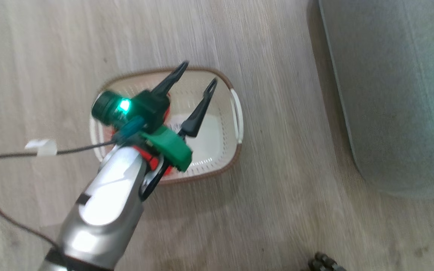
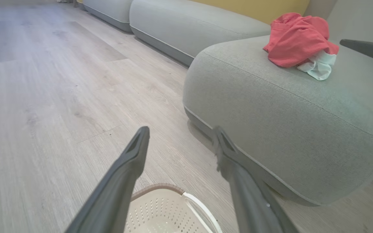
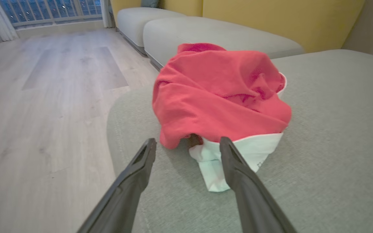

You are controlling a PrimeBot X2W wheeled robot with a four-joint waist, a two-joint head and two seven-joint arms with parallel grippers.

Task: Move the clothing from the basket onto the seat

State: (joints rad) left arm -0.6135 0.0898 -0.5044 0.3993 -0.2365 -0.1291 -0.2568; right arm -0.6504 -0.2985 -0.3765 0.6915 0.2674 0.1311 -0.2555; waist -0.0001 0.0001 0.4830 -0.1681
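The cream basket [image 1: 217, 139] with a brown rim stands on the wood floor, and its far end shows in the left wrist view [image 2: 160, 207]. My left gripper [image 1: 200, 72] hangs open above it, fingers [image 2: 131, 161] spread with nothing between them. Bits of red fabric [image 1: 150, 159] show in the basket under my left wrist. On the grey seat [image 3: 335, 129] lies a heap of red clothing [image 3: 219, 97] with a white cloth [image 3: 238, 155] under its edge. My right gripper [image 3: 188, 141] stands open just before the heap, holding nothing. From the left wrist, the heap [image 2: 296, 38] sits on the seat [image 2: 270, 113].
The seat's edge [image 1: 390, 94] lies right of the basket, with bare floor between. More grey seat sections [image 2: 189, 26] line a yellow back wall. A dark cable with a white tag [image 1: 42, 147] trails from my left arm. A dark part [image 1: 326, 263] sits at the bottom edge.
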